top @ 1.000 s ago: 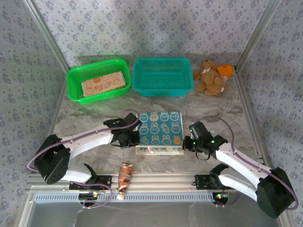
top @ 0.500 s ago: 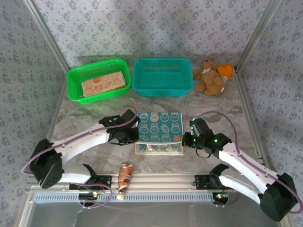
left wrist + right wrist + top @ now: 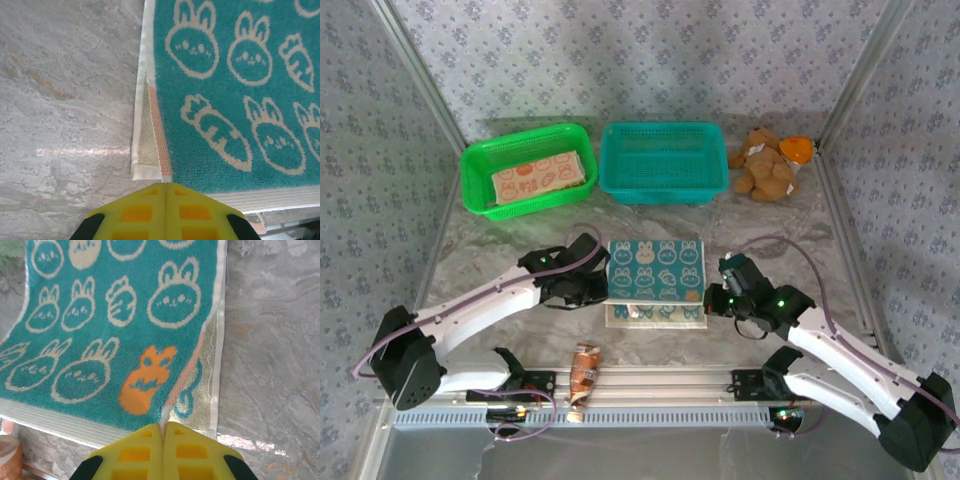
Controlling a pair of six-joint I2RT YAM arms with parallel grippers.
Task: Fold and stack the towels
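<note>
1. Pinching the teal towel (image 3: 655, 268) by its near corners, both grippers sit mid-table (image 3: 490, 245). The left gripper (image 3: 604, 291) has the left corner and the right gripper (image 3: 711, 298) has the right one.
2. From the left wrist, the yellow fingers (image 3: 132, 212) are pressed together on the towel's white hem. A pale under-layer with an orange edge shows just beside the teal face (image 3: 235, 100).
3. From the right wrist, the fingers (image 3: 192, 450) are likewise clamped on the towel's (image 3: 100, 325) edge, next to an orange bunny print. The pale reverse side lies on the marble to the right.
4. From above, a pale strip (image 3: 655, 314) juts out under the towel toward the arms. It belongs to the same cloth.
5. The peach towel (image 3: 542, 177) lies flat in the green basket (image 3: 472, 170) at far left. A teal basket (image 3: 663, 192) stands just beside it.
6. A teddy bear (image 3: 765, 168) sits at far right. A small packet (image 3: 585, 372) lies at the near edge.
</note>
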